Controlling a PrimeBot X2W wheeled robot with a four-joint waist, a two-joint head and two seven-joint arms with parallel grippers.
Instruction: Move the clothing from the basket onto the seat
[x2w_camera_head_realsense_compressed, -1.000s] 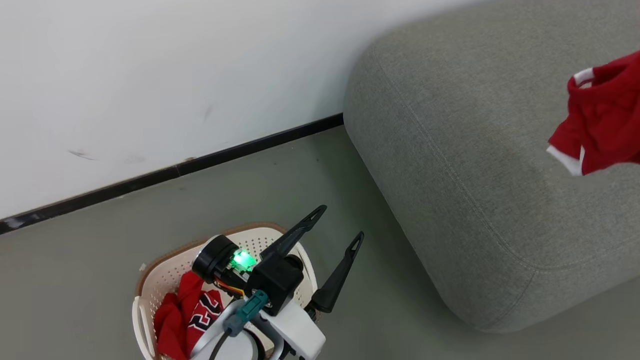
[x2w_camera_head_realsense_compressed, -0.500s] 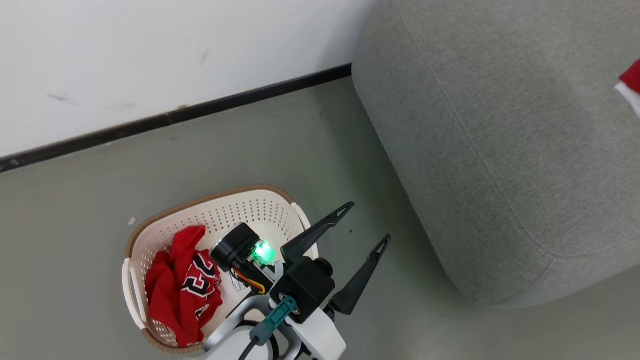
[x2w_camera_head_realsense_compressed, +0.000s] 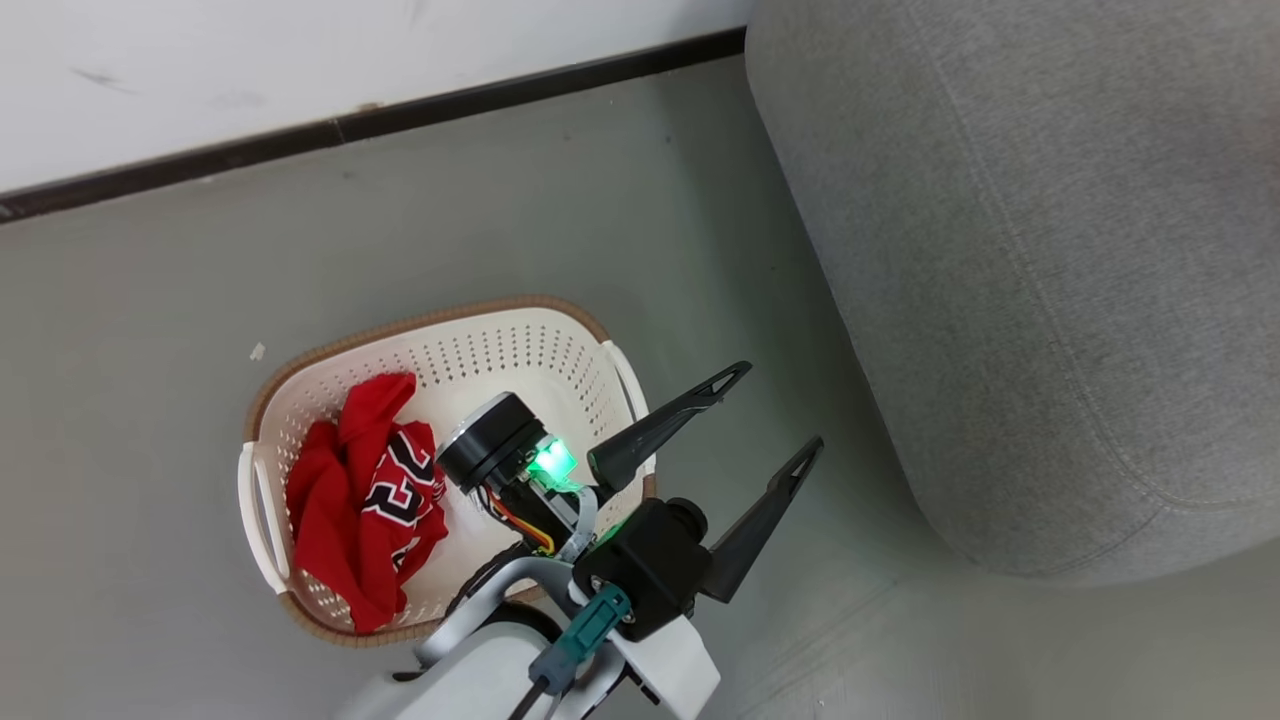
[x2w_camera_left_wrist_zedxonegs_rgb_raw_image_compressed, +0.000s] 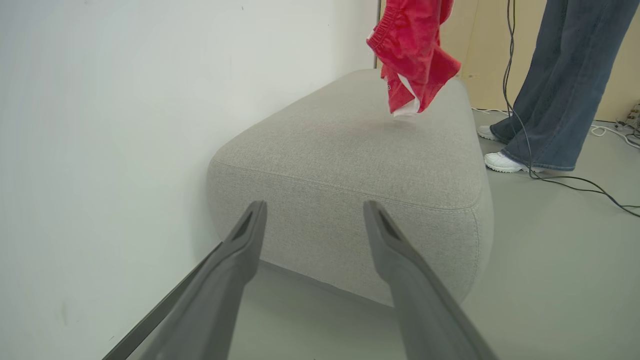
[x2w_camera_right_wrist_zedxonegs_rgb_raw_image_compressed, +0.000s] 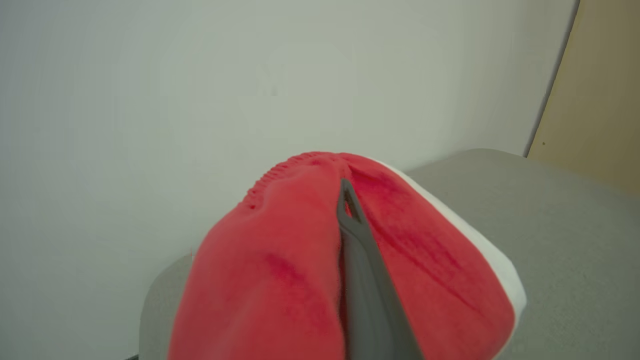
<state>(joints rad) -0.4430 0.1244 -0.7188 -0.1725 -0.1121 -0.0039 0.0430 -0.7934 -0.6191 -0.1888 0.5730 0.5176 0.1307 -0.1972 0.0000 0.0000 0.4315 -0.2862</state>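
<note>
Toward the lower left of the head view, we see the cream laundry basket (x2w_camera_head_realsense_compressed: 420, 322) standing on the grey-green floor (x2w_camera_head_realsense_compressed: 150, 350). A red jersey (x2w_camera_head_realsense_compressed: 360, 500) with black-and-white lettering lies crumpled in its left half, against the perforated wall. Our left claw (x2w_camera_head_realsense_compressed: 781, 405) sits at lower centre, over the basket's right edge, its two dark fingers (x2w_camera_head_realsense_compressed: 660, 430) spread wide and pointing toward the upper right with bare floor between them. The grey sofa (x2w_camera_head_realsense_compressed: 1050, 250) takes up the right side of that frame, its rounded corner just right of the claw. A black skirting board (x2w_camera_head_realsense_compressed: 400, 115) runs along the foot of the white wall (x2w_camera_head_realsense_compressed: 300, 50) at the top.

At upper centre of the left wrist view, a red garment (x2w_camera_left_wrist_zedxonegs_rgb_raw_image_compressed: 415, 55) with white trim hangs over the sofa's top; we cannot tell whether its lowest tip touches the cushion. A person's legs (x2w_camera_left_wrist_zedxonegs_rgb_raw_image_compressed: 560, 85) in blue jeans and white shoes (x2w_camera_left_wrist_zedxonegs_rgb_raw_image_compressed: 505, 162) stand on the floor at the upper right, beside a dark cable (x2w_camera_left_wrist_zedxonegs_rgb_raw_image_compressed: 575, 177).

At lower centre of the right wrist view, our right claw (x2w_camera_right_wrist_zedxonegs_rgb_raw_image_compressed: 347, 200) is pinched tight on that red garment, which drapes down both sides of the fingers.
</note>
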